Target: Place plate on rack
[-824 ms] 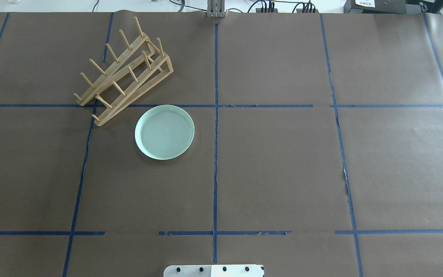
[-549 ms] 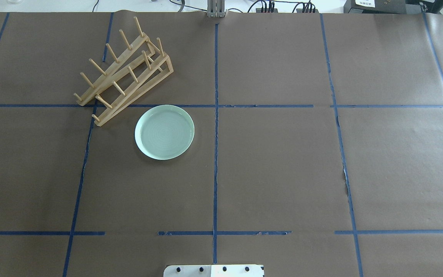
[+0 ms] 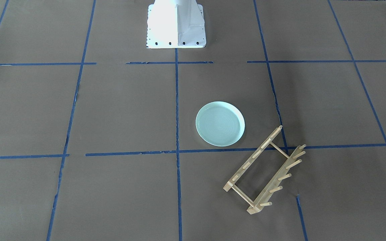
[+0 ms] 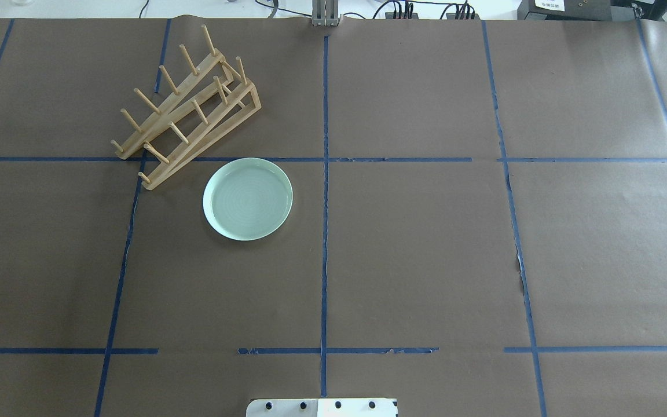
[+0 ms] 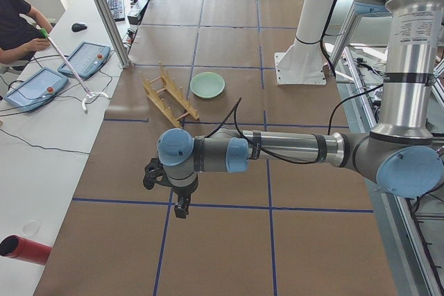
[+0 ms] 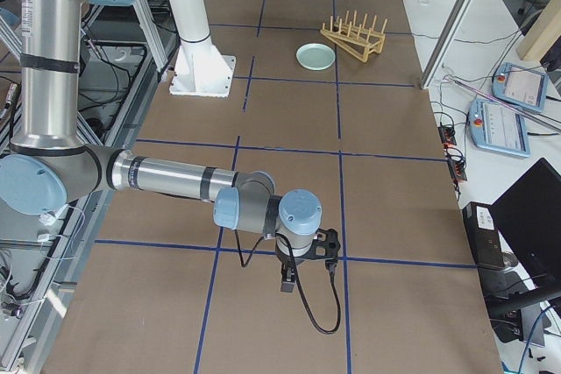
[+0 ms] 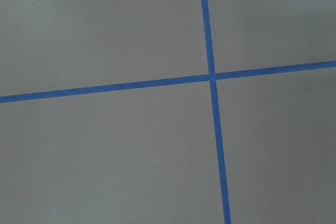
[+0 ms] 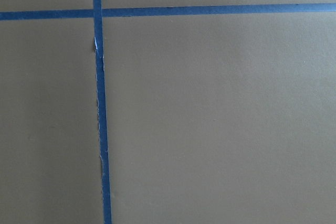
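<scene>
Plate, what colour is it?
The plate is pale mint green with faint concentric rings, clearest in the overhead view.

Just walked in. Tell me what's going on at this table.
Nothing is being handled right now. The mint-green plate lies flat on the paper-covered table, close beside the wooden dish rack but not on it. The left claw and right claw hang over bare table at opposite ends, far from both things; whether they are open or shut cannot be told. The placing has not begun.
</scene>
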Available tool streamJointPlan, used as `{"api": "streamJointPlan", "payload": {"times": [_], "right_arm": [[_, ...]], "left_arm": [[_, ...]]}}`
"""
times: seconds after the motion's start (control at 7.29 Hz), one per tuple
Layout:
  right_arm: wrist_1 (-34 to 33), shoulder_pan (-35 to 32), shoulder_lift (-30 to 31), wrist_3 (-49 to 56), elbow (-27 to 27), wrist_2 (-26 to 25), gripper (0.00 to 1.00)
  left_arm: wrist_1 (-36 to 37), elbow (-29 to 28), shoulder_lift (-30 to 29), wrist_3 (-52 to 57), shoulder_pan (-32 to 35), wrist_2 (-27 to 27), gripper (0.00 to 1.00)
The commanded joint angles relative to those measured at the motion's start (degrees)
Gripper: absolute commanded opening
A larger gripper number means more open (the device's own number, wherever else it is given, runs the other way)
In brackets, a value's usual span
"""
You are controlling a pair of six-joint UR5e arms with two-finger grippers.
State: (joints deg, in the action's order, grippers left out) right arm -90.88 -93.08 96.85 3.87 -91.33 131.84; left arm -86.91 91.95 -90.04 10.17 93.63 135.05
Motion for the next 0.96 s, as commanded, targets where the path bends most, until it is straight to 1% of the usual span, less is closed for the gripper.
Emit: {"api": "streamJointPlan", "payload": {"times": [0.0, 0.14, 0.27, 0.41, 0.55, 0.69, 0.82], "right_arm": [[0.0, 0.0, 0.0, 0.0, 0.0, 0.0, 1.00], [0.0, 0.0, 0.0, 0.0, 0.0, 0.0, 1.00], [0.0, 0.0, 0.0, 0.0, 0.0, 0.0, 1.00], [0.0, 0.0, 0.0, 0.0, 0.0, 0.0, 1.00], [0.0, 0.0, 0.0, 0.0, -0.1, 0.0, 1.00], [0.0, 0.0, 0.0, 0.0, 0.0, 0.0, 1.00], [0.0, 0.0, 0.0, 0.0, -0.1, 0.0, 1.00]], "left_arm": [[-0.2, 3.6, 2.9, -0.6, -0.1, 1.6, 1.00], [-0.4, 4.0, 2.8, -0.6, -1.3, 6.0, 1.00], [-0.4, 4.5, 2.2, -4.9, -3.5, 9.8, 1.00], [-4.0, 5.6, -0.4, -17.8, -9.3, 10.3, 1.00], [-10.6, 7.3, -2.0, -33.4, -15.1, 9.9, 1.00], [-16.3, 9.8, -2.7, -46.2, -18.9, 9.8, 1.00], [-17.7, 11.1, -7.9, -59.6, -25.5, 8.2, 1.00]]}}
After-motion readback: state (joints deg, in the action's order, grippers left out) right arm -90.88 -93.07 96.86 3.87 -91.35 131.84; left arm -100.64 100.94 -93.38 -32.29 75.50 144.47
